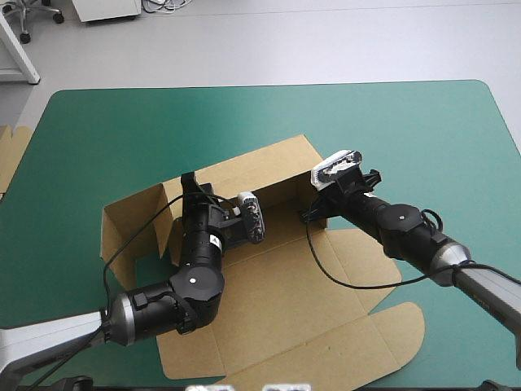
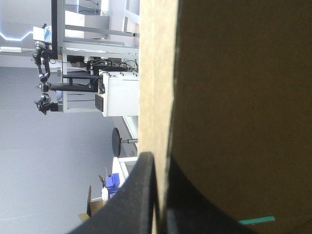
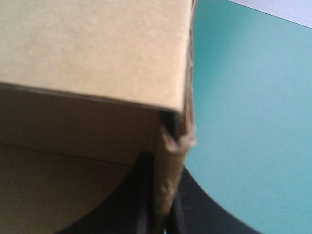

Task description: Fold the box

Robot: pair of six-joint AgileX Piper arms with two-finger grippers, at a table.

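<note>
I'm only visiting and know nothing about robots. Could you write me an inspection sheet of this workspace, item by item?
Surface: table with teal-green cover.
Job's things: brown box, partly folded; rear wall and left flap raised, the rest flat.
Clutter: more board at the table's left edge.
Grippers: left pincer shut on a raised wall's edge; right pincer shut on the rear wall's right end.
Cables: the robot's own, and white ones on the floor behind the table.
Surroundings: nothing seen at the table.

Matt brown board box (image 1: 277, 301), rough frayed corner
</note>
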